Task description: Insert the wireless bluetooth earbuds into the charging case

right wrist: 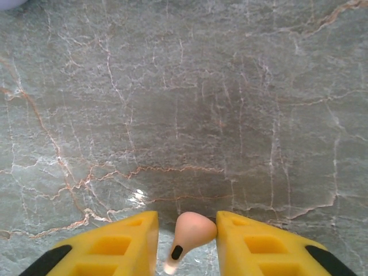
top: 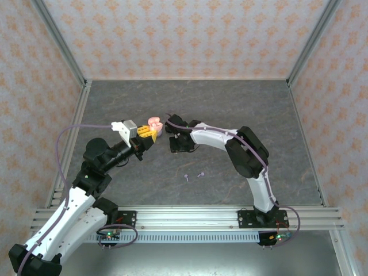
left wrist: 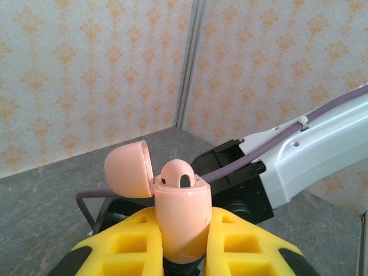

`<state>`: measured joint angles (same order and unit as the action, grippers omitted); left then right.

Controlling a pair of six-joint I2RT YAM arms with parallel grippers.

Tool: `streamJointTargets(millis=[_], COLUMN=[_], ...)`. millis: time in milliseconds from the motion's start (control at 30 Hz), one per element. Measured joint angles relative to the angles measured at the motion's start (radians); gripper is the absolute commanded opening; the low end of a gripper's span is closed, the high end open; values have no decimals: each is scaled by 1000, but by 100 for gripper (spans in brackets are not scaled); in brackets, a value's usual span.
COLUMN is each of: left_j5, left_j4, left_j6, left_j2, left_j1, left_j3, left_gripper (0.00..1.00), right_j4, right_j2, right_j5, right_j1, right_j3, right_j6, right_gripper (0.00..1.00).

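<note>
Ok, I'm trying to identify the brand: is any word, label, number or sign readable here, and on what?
None can be read.
Pink charging case: plain, no print.
Pink earbud: only a dark oval spot, no lettering.
Wallpaper: ornament pattern, no words.
Loose lavender earbuds in the top view: too small to tell.
</note>
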<state>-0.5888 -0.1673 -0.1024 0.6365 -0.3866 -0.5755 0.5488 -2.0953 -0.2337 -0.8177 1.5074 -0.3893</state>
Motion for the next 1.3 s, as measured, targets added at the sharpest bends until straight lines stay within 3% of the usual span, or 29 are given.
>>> streamJointTargets(millis=[200, 533, 1033, 1300], left_j5=[3, 3, 0, -6], left_j4=[0, 0, -51, -106], left_j6=[0, 0, -31, -55], left_j2=[0, 0, 60, 108], left_j1=[0, 0, 0, 0], left_j3=[0, 0, 0, 0], left_gripper=[14, 14, 14, 14], right_j4=[6, -32, -261, -435], right_j2=[-1, 52, 685, 800], right_j5=[10, 30, 103, 103], right_j1=[0, 0, 21, -30], right_j3=[1, -56, -227, -265], right_j6=[0, 12, 30, 34], right_gripper=[23, 21, 20, 20])
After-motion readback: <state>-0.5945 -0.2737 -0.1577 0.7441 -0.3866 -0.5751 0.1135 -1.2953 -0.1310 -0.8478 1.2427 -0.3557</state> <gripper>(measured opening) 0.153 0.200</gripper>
